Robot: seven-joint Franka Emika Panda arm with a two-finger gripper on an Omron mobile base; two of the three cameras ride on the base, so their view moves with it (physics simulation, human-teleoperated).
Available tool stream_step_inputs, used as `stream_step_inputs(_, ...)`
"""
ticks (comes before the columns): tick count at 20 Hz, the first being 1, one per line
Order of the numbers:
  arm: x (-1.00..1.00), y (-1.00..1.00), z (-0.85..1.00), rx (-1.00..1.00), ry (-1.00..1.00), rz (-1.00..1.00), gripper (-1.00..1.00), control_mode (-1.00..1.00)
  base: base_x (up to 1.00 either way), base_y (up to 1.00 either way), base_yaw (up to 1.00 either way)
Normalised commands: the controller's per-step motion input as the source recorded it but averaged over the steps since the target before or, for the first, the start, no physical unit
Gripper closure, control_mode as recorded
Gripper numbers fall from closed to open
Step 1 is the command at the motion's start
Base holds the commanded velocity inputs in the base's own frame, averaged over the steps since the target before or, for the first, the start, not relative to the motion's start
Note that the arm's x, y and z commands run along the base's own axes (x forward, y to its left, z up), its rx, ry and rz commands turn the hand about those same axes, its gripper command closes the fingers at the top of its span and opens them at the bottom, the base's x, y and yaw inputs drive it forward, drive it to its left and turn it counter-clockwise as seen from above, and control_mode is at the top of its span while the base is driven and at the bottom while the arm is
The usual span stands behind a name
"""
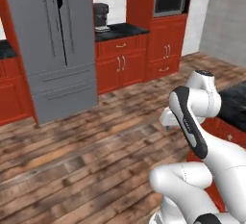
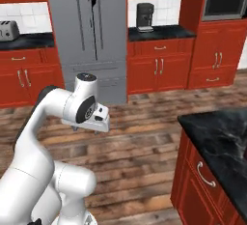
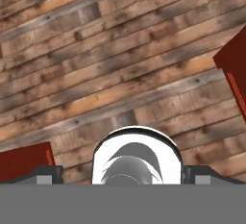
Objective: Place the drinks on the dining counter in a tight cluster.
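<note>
The drinks are out of view. The dining counter [image 2: 219,137], a black marble slab over red drawers with a silver handle, fills the lower right of the right base view, and its corner [image 1: 236,104] sits behind my arm in the left base view. My gripper [image 2: 86,129] hangs from the folded arm and points down at the wooden floor, left of the counter and apart from it. In the hand view my gripper [image 3: 122,176] is open, its fingertips [image 3: 44,173] spread wide with nothing held between them.
A grey fridge [image 2: 89,35] stands across the wood floor [image 2: 140,137]. Red cabinets line the far wall under a narrow black counter with a toaster [image 2: 7,30] and a coffee machine [image 2: 144,16]. A microwave [image 2: 225,1] is built in at the right.
</note>
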Motion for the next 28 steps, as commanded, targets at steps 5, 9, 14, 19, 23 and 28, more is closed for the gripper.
stream_step_inputs(5, 0.0, 0.0, 0.0, 0.0, 0.0, 0.0, -1.0, 1.0, 0.17, 0.28, 0.65)
stream_step_inputs(9, 0.0, 0.0, 0.0, 0.0, 0.0, 0.0, -1.0, 1.0, 0.56, 0.17, 0.41)
stream_step_inputs(14, 0.0, 0.0, 0.0, 0.0, 0.0, 0.0, -1.0, 1.0, 0.7, 0.16, 0.27)
stream_step_inputs(19, 0.0, 0.0, 0.0, 0.0, 0.0, 0.0, -1.0, 1.0, 0.74, 0.19, 0.17)
stream_step_inputs(23, 0.0, 0.0, 0.0, 0.0, 0.0, 0.0, -1.0, 1.0, 0.77, 0.22, 0.08)
stream_step_inputs(28, 0.0, 0.0, 0.0, 0.0, 0.0, 0.0, -1.0, 1.0, 0.8, 0.32, 0.06)
